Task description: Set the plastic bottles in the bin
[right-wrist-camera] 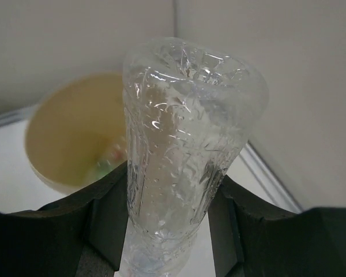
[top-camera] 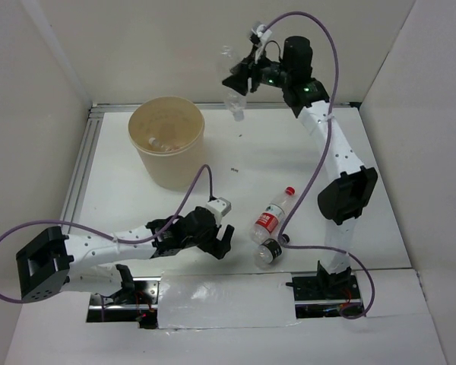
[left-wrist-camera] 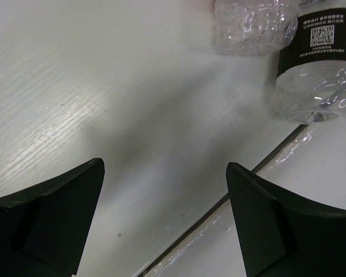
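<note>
My right pincer [right-wrist-camera: 167,196] is clenched around a clear, crumpled plastic bottle [right-wrist-camera: 184,144]. One dark finger [right-wrist-camera: 106,213] presses each flank, and the bottle's ribbed base juts out past my fingertips. I hold it high off the table, close to the back wall. The bin [right-wrist-camera: 43,144], round and tan, stands below and to the left of this pincer, its mouth facing up. The bottle is off to the side of that mouth, not over it. Something small and pale lies in the bin's bottom (too blurred for me to name).

My left pincer [left-wrist-camera: 164,173] is released, jaws spread wide with nothing between them, and it hangs low over the white table [left-wrist-camera: 132,86]. Two more bottles lie on their sides ahead of it, out beyond the right finger. One is a clear crinkled bottle [left-wrist-camera: 254,26]. Just beside it is a black-labelled bottle [left-wrist-camera: 320,57] with its clear base turned toward me. Neither finger touches either one.
</note>
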{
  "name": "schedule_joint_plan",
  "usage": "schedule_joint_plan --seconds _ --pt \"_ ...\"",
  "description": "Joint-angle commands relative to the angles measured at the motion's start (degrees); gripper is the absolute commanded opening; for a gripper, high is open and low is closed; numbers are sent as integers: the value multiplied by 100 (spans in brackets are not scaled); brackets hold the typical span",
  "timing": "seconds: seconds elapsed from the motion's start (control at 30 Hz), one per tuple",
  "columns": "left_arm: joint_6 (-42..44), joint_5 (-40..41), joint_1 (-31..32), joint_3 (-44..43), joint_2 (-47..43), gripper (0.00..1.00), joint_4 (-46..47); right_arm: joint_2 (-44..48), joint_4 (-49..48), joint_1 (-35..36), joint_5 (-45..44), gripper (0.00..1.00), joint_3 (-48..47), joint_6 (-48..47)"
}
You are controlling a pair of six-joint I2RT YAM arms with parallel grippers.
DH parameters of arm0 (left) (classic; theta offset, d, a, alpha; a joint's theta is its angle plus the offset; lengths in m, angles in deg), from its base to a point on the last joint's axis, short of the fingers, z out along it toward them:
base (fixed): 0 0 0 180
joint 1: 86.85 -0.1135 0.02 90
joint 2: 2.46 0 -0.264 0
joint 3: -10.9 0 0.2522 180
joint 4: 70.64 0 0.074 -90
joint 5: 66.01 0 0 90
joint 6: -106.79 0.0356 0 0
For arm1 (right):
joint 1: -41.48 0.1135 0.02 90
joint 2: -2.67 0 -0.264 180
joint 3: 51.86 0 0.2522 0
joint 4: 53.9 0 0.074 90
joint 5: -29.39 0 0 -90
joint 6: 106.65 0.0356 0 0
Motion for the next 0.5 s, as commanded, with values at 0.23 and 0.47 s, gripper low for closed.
schedule_joint_plan --seconds 0.23,0.47 --pt "-284 47 472 179 82 98 535 -1401 -3052 1703 -72 28 -1635 1099" --pt "-30 206 526 -5 -32 99 588 -1869 -2668 1959 -398 93 -1794 1223"
